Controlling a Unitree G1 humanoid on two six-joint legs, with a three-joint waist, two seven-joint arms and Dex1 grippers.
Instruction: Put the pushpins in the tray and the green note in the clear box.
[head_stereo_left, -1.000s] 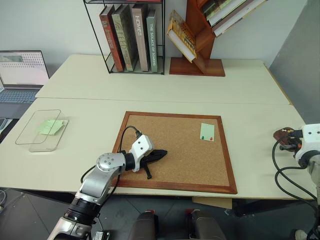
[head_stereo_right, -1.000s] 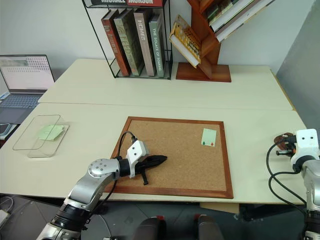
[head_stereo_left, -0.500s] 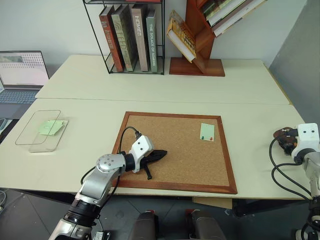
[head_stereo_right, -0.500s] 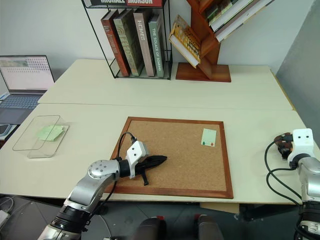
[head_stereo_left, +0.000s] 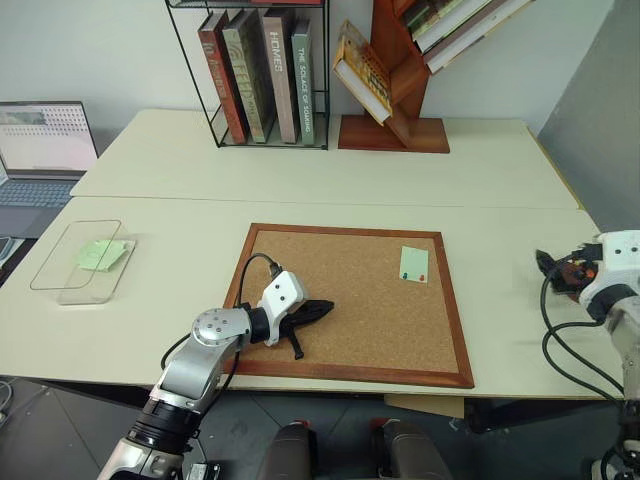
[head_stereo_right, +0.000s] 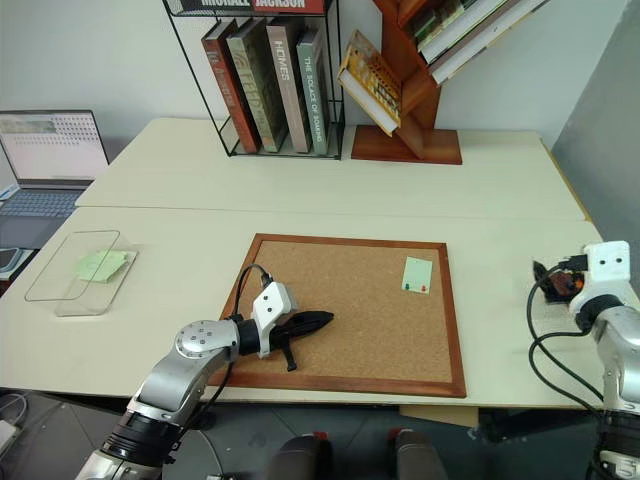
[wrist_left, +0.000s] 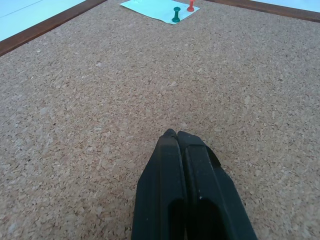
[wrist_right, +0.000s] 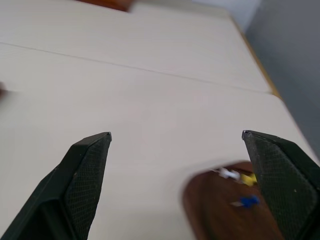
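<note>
Grainy corkboard (head_stereo_left: 350, 290) under pressed-together left end effector (wrist_left: 176, 134), right end effector (wrist_right: 176, 136) spread, rounded wooden tray (wrist_right: 230, 210).

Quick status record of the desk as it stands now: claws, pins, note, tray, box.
left claw: shut, empty, low over the corkboard
right claw: open, empty, over the table by the tray
pushpins: red and green, both stuck in the green note
green note: pinned near the corkboard's far right corner
tray: at the table's right end; white, yellow and blue pins inside
clear box: at the table's left end, one green sheet in it
task: neither step done yet
</note>
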